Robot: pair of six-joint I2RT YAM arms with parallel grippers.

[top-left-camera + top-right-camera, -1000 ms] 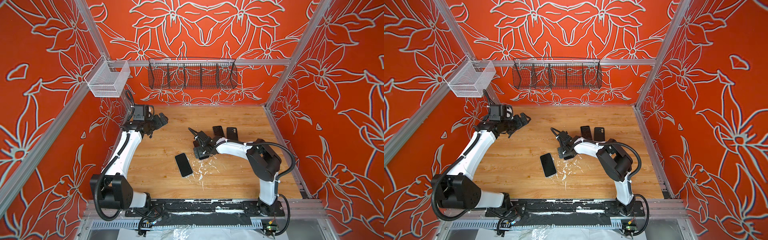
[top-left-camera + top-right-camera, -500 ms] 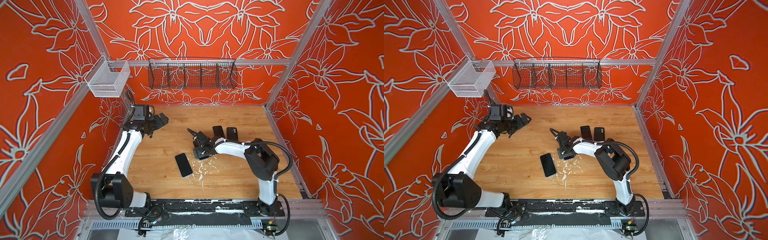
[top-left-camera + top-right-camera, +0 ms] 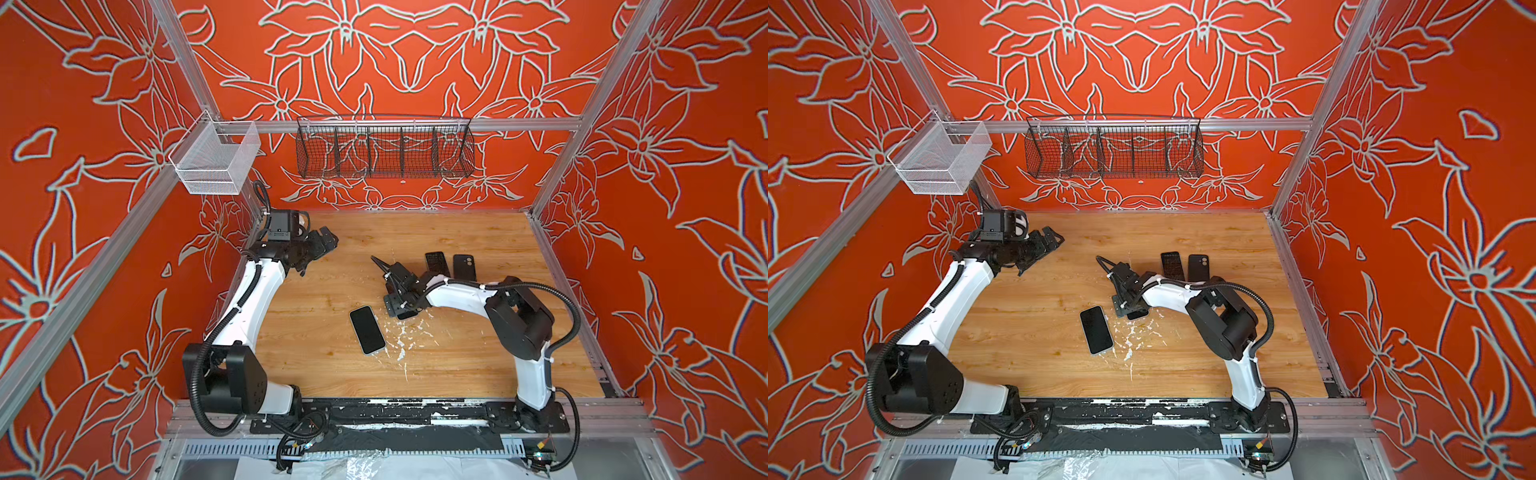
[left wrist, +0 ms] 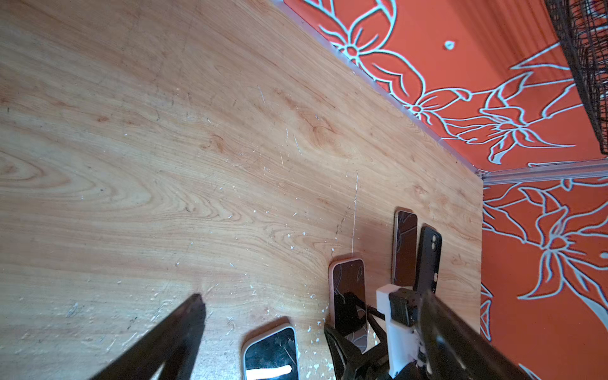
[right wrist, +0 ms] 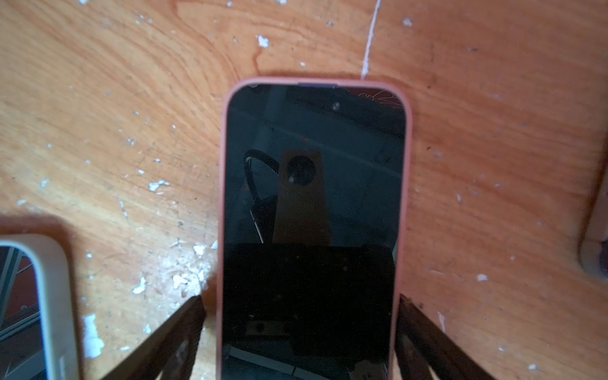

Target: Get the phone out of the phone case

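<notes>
The wood table (image 3: 457, 232) lies under both tools. The left arm (image 3: 257, 299) holds the left gripper (image 3: 320, 249) up over the table. That gripper is well apart from every phone, its jaws spread wide and holding nothing.

The right arm (image 3: 457, 291) bends low, so the right gripper (image 5: 300, 301) points down at the wood. Its jaws are wide and astride the phone (image 5: 312, 164), which lies flat and screen up inside its pink case (image 5: 223, 164). In the right wrist view one finger (image 5: 418, 329) stands at the case's edge. The other stands a sliver off it, so nothing is clamped. The phone runs straight out ahead of the fingertips.

A white-cased phone (image 3: 367, 329) lies near this gripper, on the side toward the left arm. A dark phone (image 3: 437, 264) and a black one (image 3: 464, 267), back up, lie side by side behind the gripper, next to its arm. White flecks (image 5: 158, 186) dot the wood around the fingertips.
</notes>
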